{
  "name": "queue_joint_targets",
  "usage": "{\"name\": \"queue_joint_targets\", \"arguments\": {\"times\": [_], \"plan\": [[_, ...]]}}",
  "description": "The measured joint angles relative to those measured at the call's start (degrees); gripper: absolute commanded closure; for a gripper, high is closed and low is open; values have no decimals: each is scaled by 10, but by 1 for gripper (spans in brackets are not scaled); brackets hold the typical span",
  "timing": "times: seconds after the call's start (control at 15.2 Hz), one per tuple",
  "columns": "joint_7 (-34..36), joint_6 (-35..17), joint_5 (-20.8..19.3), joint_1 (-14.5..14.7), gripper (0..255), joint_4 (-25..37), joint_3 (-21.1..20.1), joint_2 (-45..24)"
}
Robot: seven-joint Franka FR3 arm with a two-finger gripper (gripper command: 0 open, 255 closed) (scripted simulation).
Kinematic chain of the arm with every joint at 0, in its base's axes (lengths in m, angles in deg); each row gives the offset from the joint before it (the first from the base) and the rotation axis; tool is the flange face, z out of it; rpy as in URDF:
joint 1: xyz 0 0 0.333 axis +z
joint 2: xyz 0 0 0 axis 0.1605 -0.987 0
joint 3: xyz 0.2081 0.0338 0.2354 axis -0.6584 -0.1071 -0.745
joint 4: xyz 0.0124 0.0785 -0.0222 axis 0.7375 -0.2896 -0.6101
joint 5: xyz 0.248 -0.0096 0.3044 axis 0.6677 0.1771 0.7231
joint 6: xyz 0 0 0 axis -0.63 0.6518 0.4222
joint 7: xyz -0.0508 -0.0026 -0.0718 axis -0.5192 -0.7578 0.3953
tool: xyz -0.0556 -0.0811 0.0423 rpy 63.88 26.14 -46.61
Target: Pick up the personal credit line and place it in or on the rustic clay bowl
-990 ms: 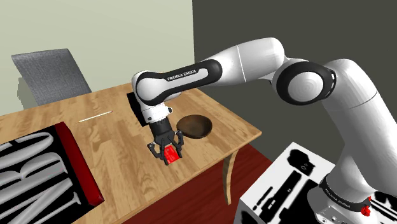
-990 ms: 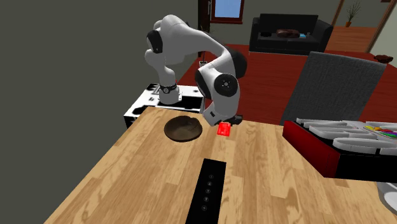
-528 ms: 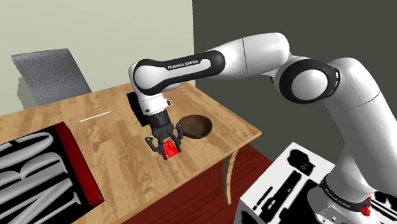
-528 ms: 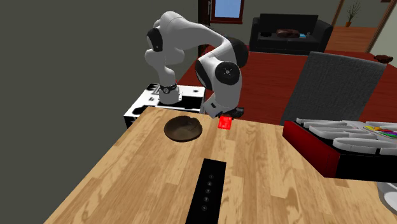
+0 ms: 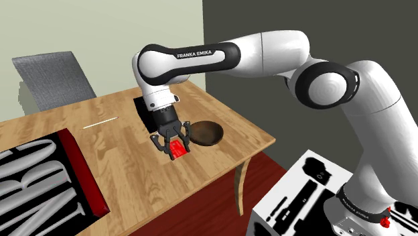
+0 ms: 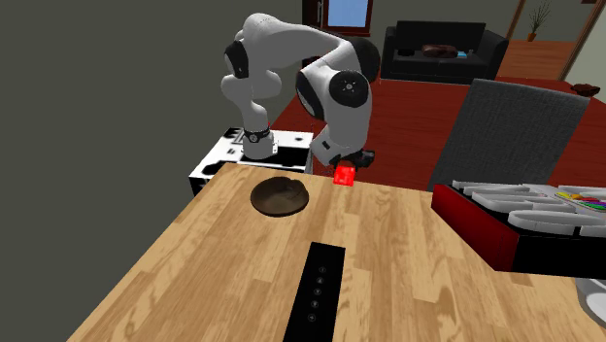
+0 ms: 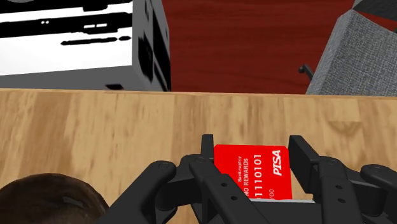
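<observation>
Gripper (image 5: 175, 146) fingers clamped on the red credit card (image 7: 254, 170), one on each edge. Card is lifted above the wooden table (image 5: 114, 144), just beside the dark brown bowl (image 5: 206, 133), not over it.

White arm (image 5: 274, 50), dark joints, FRANKA EMIKA lettering, black claw (image 5: 176, 149).

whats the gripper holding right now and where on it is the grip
The gripper holds the red card, clasped between its two black fingers, one pressing on each of the card's opposite side edges.
</observation>
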Motion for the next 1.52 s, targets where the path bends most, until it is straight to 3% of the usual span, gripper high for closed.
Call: {"name": "queue_joint_targets", "arguments": {"times": [0.26,1.19,1.52], "plan": [[10,33,1,4,255,40,-2,-6],[-137,50,-19,-125,255,-87,33,98],[-155,28,-26,-134,255,-108,39,92]]}}
